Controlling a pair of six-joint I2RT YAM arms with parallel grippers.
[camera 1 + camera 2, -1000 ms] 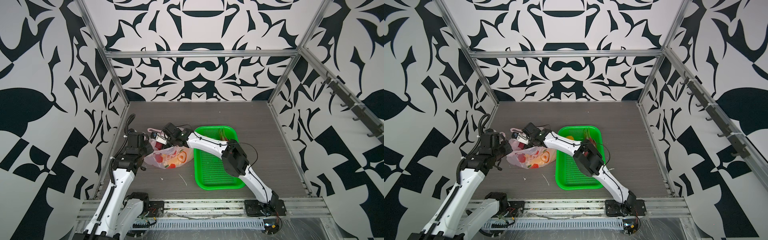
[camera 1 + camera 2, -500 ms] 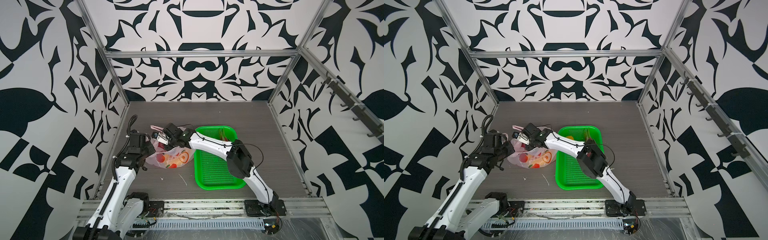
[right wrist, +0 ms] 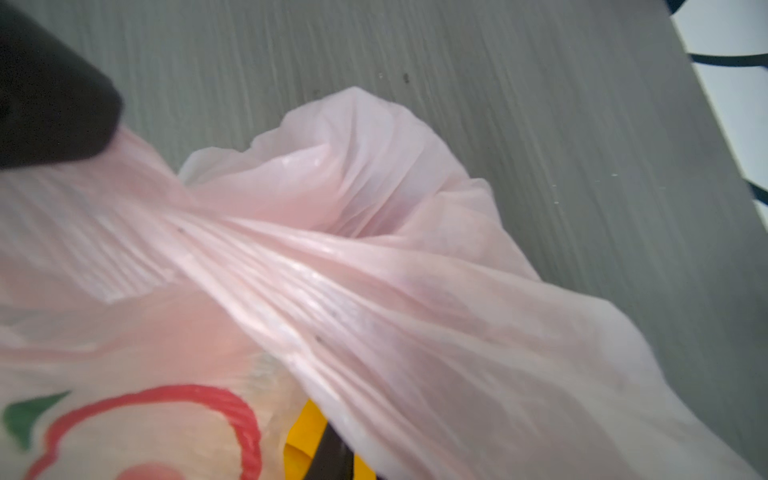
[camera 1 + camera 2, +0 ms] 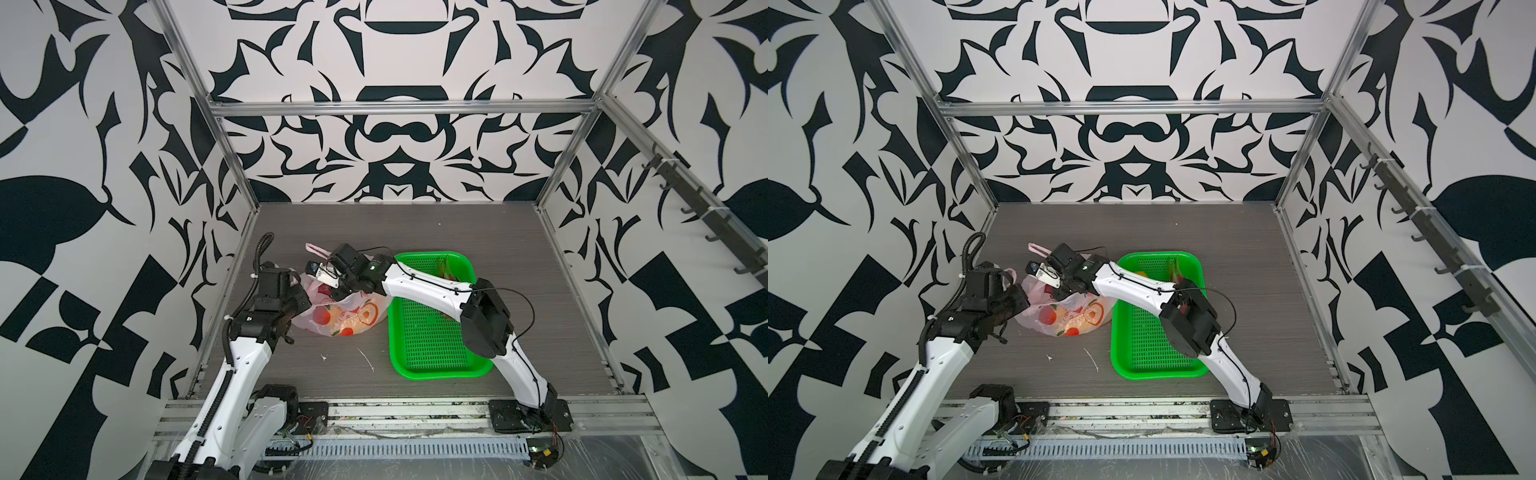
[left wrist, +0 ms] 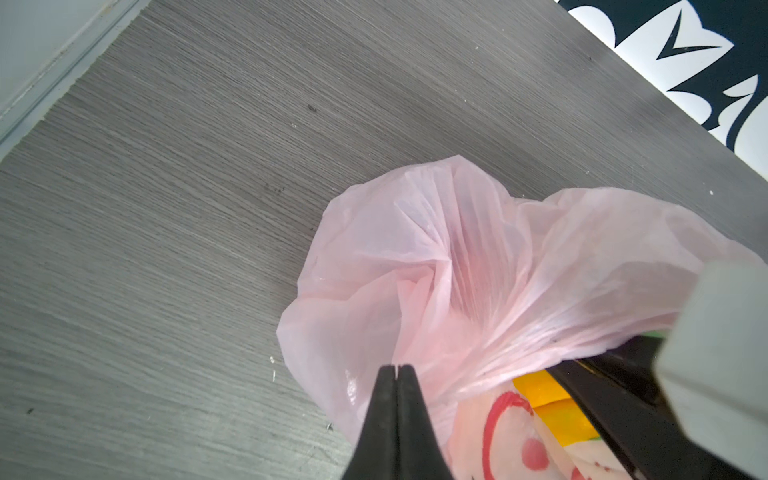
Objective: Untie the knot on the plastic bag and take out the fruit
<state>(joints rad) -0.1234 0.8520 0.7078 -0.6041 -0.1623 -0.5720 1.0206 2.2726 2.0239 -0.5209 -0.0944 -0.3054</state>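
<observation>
Ok: left hand [image 5: 395,370] clamped shut on a fold of the plastic bag [image 5: 478,270]. Plastic bag sits on table [image 5: 166,208] toward left edge, just beside green basket [image 4: 432,340]. Right hand [image 4: 334,293] buried under bag film, can't tell its grip.

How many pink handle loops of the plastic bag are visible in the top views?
2. One handle loop sticks out beyond the plastic bag on its far side; the other is at the bag's left side, beside the left arm. Others may be hidden under the arms.
</observation>
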